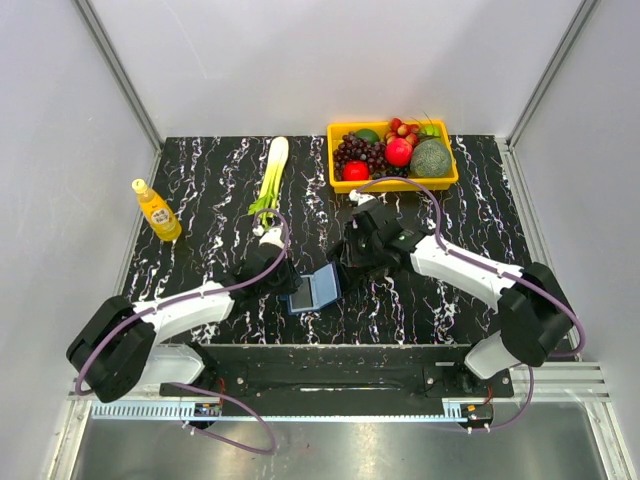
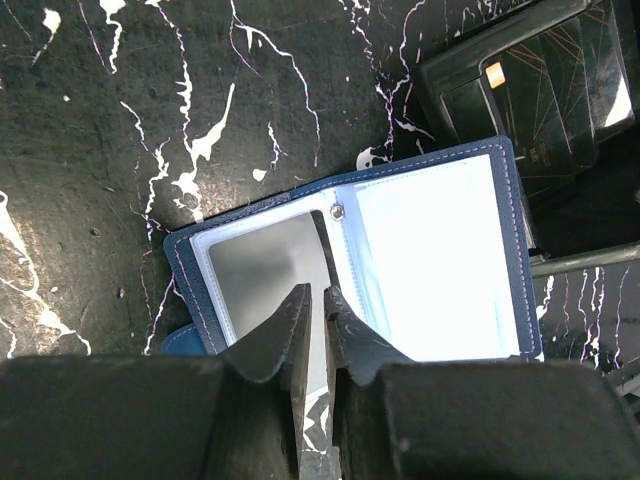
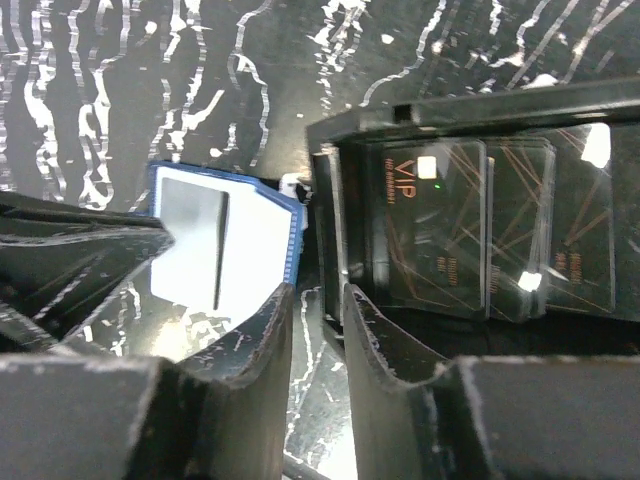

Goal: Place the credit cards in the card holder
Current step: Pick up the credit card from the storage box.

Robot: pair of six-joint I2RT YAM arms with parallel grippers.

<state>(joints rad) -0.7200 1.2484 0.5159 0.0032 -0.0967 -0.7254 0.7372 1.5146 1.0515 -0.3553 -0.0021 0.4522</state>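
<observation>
The card holder (image 1: 315, 290) lies open on the black marbled table, navy outside and pale blue inside (image 2: 430, 260). A grey panel shows in its left page (image 2: 265, 270); I cannot tell whether that is a card. My left gripper (image 2: 315, 296) hovers over the holder's left edge, its jaws a narrow slit apart with nothing between them. The credit cards (image 3: 430, 230), black with gold lines and "VIP" lettering, lie side by side in a black tray (image 3: 335, 200) just right of the holder. My right gripper (image 3: 315, 300) stands open at the tray's left wall, holding nothing.
A yellow basket (image 1: 395, 185) of fruit stands at the back of the table. A green leek (image 1: 272, 175) lies left of it, and an orange juice bottle (image 1: 157, 212) stands near the left edge. Grey walls close in three sides.
</observation>
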